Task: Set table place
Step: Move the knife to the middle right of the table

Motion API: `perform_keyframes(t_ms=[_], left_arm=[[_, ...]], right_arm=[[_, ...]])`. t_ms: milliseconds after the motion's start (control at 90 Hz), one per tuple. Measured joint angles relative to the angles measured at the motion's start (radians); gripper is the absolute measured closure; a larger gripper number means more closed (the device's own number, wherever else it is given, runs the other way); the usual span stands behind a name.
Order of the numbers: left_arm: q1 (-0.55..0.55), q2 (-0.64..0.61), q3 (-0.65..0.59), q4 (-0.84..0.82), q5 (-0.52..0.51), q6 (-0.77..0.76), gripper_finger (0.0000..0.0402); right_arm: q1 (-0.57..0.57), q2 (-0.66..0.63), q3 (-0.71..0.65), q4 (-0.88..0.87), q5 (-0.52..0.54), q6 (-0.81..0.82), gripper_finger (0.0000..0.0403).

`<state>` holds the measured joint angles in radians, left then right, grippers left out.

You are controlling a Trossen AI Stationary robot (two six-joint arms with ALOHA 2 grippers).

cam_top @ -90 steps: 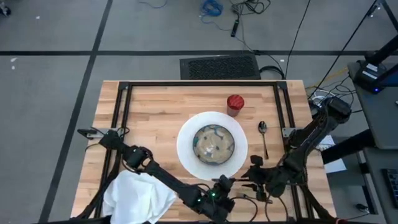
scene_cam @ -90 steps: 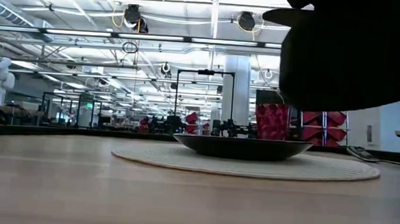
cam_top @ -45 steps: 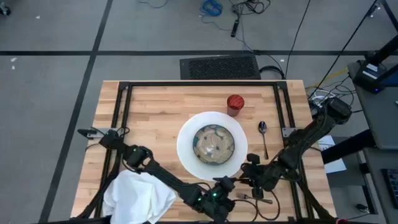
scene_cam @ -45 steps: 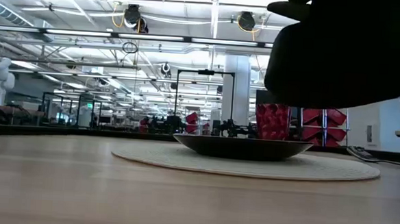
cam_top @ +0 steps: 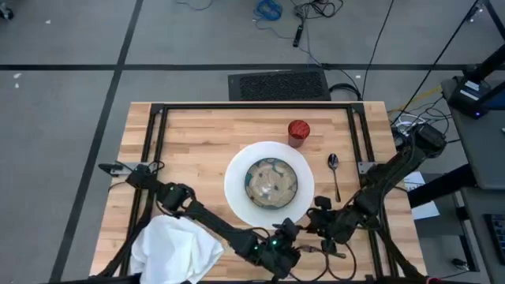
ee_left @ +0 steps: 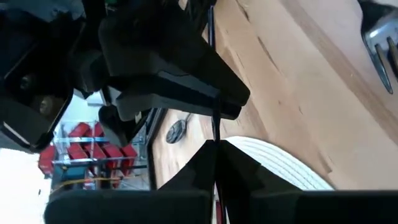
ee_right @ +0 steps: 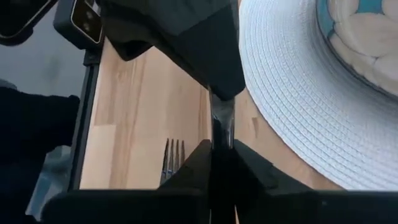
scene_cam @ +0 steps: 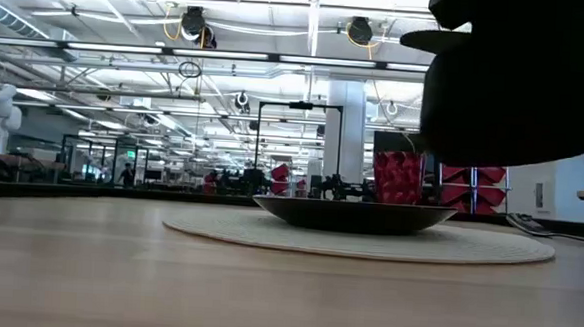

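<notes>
Shifted slightly up-left at lower centre: left gripper (cam_top: 289, 230) and right gripper (cam_top: 319, 226), both clamped on the knife (ee_right: 222, 118). Unmoved: plate (cam_top: 237, 188) mid-table, fork (ee_right: 173, 158) near the bottom edge.

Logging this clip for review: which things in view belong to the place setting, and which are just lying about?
Part of the job: white placemat, patterned plate, red cup, spoon, fork, white napkin, a thin metal piece pinched between both tools.

Lying about: black mat, blue cable on the floor.
</notes>
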<state>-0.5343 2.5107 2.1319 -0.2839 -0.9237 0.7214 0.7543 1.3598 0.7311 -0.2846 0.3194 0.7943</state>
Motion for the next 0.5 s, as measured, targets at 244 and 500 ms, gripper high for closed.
perform_keyframes(t_ms=[244,500], left_arm=[[0.003,0.0,0.0,0.027,0.025,-0.062,0.031],[-0.029,-0.022,0.0,-0.011,-0.046,-0.137,0.021]], right_arm=[[-0.027,0.0,0.0,-0.014,0.045,0.048,0.0384],[-0.077,0.0,0.0,-0.071,0.031,0.129,0.0384]])
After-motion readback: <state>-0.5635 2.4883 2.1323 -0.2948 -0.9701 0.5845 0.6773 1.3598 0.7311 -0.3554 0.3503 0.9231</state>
